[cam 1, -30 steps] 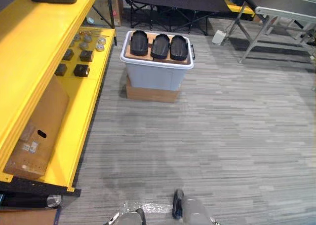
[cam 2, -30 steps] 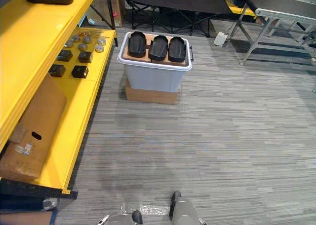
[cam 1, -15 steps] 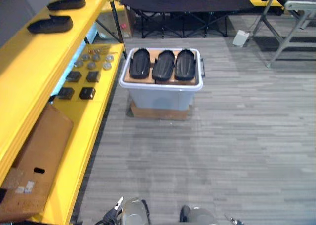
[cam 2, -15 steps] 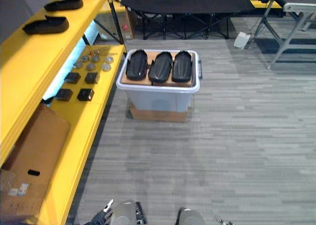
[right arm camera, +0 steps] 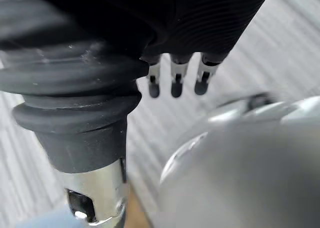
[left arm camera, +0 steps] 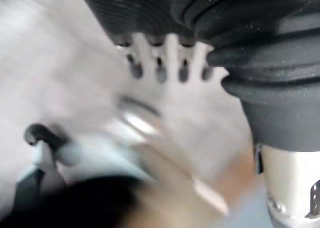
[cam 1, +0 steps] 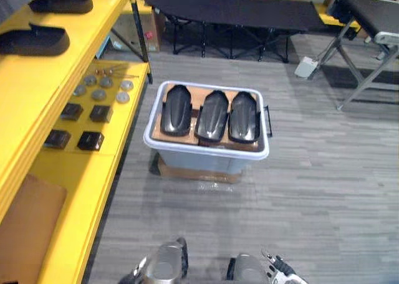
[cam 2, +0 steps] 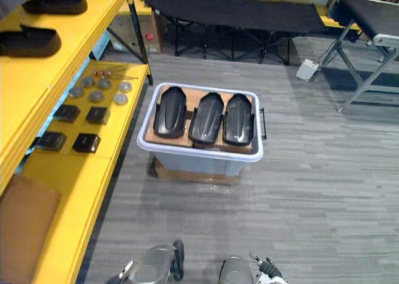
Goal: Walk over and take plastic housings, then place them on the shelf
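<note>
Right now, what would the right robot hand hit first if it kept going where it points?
Probably the grey floor: the right robot hand hangs open, pointing down at it; depth is unclear.

Bright, even indoor light; soft shadow beneath bin (cam 1: 206, 161); faint sheen on floor (cam 1: 324, 190).

Both eye views look steeply down from the head, sharing the shelf (cam 1: 37, 78) at left and the bin (cam 1: 199, 161) mid-frame; wrist views sit close above the floor (right arm camera: 290, 38).
</note>
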